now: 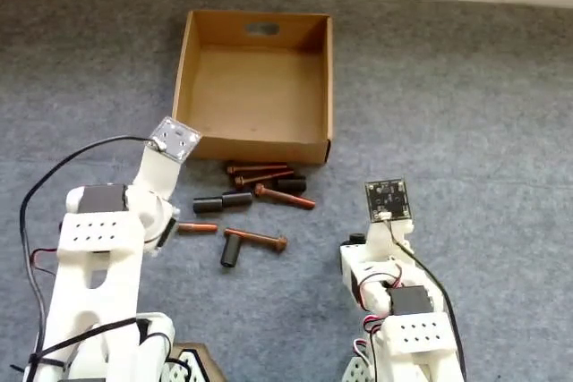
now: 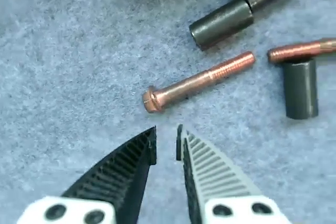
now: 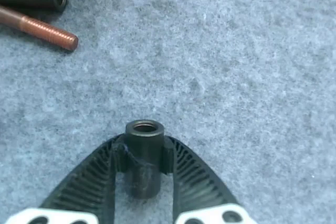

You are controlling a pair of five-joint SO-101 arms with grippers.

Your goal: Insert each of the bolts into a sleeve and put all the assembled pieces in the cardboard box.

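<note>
Right gripper [image 3: 143, 153] clamped sleeve [image 3: 143, 136], lower centre of frame. Left gripper [image 2: 166, 142] narrowly open, tips just short of bolt [image 2: 197, 81] head. Spare sleeves [image 2: 221, 22] lay near its thread. Cardboard box [image 1: 253, 146] sat upper centre, high view.
</note>
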